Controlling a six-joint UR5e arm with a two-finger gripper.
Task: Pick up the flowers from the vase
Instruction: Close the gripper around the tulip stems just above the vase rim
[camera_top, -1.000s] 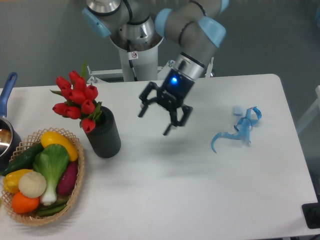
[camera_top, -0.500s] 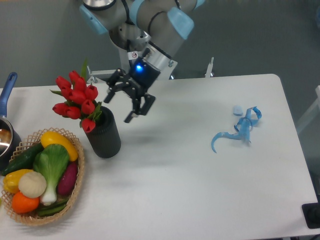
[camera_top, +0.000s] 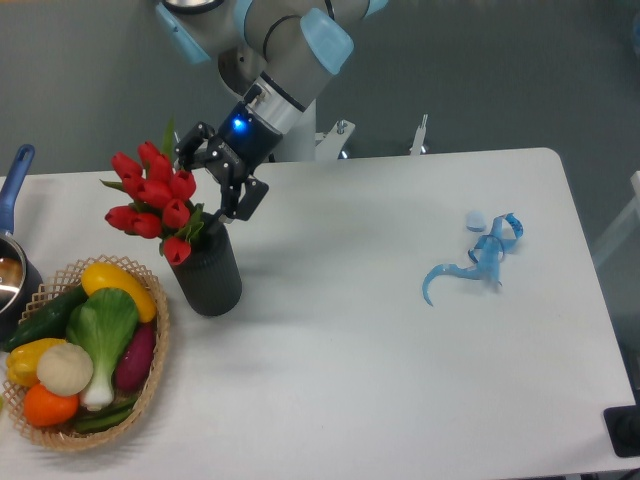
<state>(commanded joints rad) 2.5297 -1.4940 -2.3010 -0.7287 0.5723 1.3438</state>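
far left, a pot (camera_top: 12, 262) with a blue handle is cut by the frame edge. below it a wicker basket (camera_top: 150, 385) of vegetables is seen at the counter's (camera_top: 400, 380) front left corner, just beside the vase (camera_top: 210, 272).

the flowers (camera_top: 152, 205) are seated in the vase, heads leaning up and to the left, stems hidden and leaves showing at the rim. nothing is lifted yet.

the tool (camera_top: 212, 181) is seen just right of the top buds, above the vase mouth, tilted toward the bunch. its fingers are spread and nothing is held between them. contact with the nearest bud cannot be told from this view.

step in hand, as judged: the approach to the grasp. the next move is judged to call for the fingers to be brought around the bunch, low near the stems rather than across the heads, then closed, then drawn upward along the vase axis so the vase is not tipped.

room: tight on the left, with basket and pot close by. wide bare counter is open to the right and front. a blue ribbon (camera_top: 478, 258) lies well apart, far right.
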